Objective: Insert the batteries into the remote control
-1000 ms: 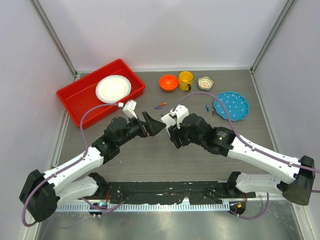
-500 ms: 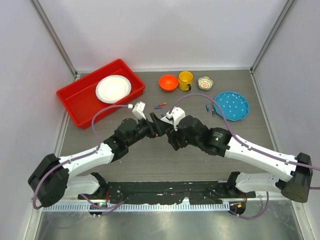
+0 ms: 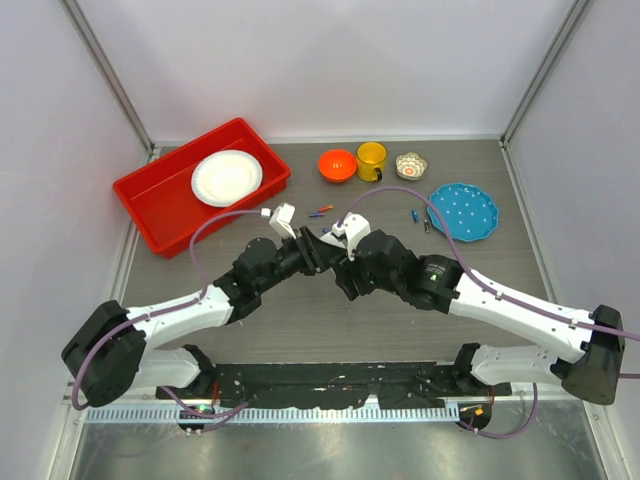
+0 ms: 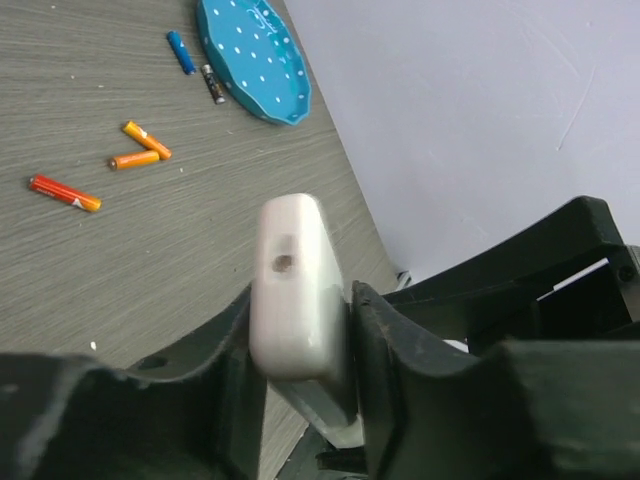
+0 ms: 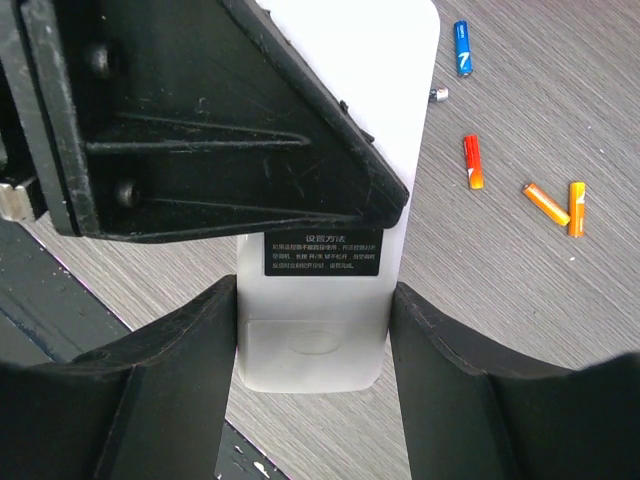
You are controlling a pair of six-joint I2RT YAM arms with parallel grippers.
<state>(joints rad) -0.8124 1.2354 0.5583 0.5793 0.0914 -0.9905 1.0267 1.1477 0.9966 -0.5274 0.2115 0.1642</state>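
The white remote control (image 5: 330, 300) is held above the table, back side up with a black label, between both grippers. My right gripper (image 5: 312, 330) is shut across its width near one end. My left gripper (image 4: 300, 330) is closing on the other end (image 4: 295, 290), a finger over each flat face; its black fingers (image 5: 200, 120) cover the upper half in the right wrist view. In the top view the two grippers (image 3: 315, 250) (image 3: 345, 262) meet mid-table and hide the remote. Loose batteries lie on the table: orange ones (image 4: 147, 140), a red one (image 4: 65, 193), a blue one (image 4: 181, 52).
A red bin (image 3: 160, 200) holding a white plate (image 3: 226, 177) stands at the back left. An orange bowl (image 3: 337, 164), a yellow mug (image 3: 371, 159) and a small patterned bowl (image 3: 410, 165) line the back. A blue dotted plate (image 3: 463, 210) sits at the right, two batteries (image 3: 415, 215) beside it.
My left arm has swung right to the remote in the right gripper. Its jaws went from wide open to partly closed around the remote's end. The right gripper kept its hold.
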